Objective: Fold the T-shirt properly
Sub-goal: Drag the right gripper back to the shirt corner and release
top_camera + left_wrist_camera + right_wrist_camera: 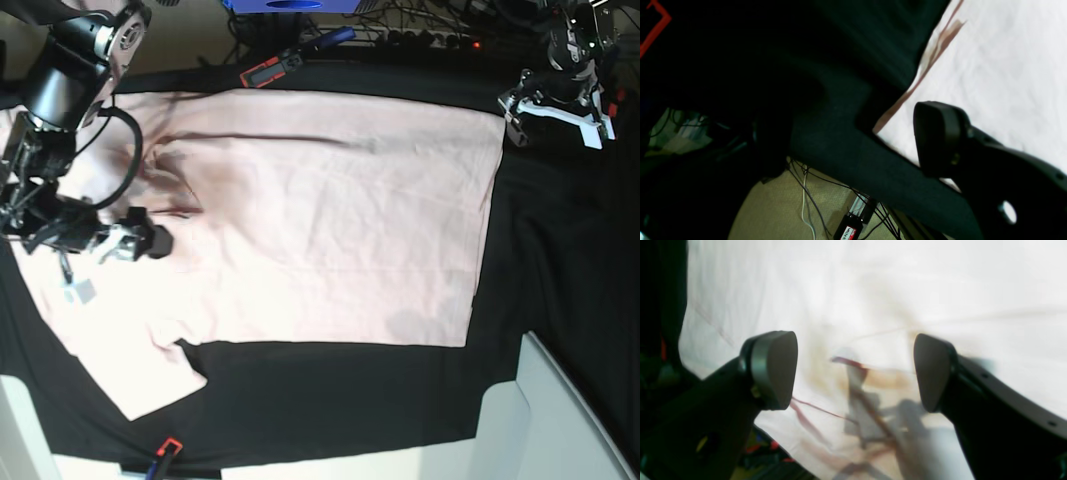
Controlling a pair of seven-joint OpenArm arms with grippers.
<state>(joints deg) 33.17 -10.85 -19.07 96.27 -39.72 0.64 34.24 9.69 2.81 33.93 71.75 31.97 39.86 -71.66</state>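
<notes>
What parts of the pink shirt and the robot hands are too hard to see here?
- T-shirt: its far sleeve in the base view lies behind the right arm and right gripper.
- T-shirt collar area in the right wrist view: blurred, so the reddish lines can't be read.
- Left gripper: both fingers show in the left wrist view, one at the left and one at the right.
- Any print: not visible; only the plain side shows.

We see open black table cloth [340,390] below the flat T-shirt [330,230], while a white box [560,420] blocks the corner.
</notes>
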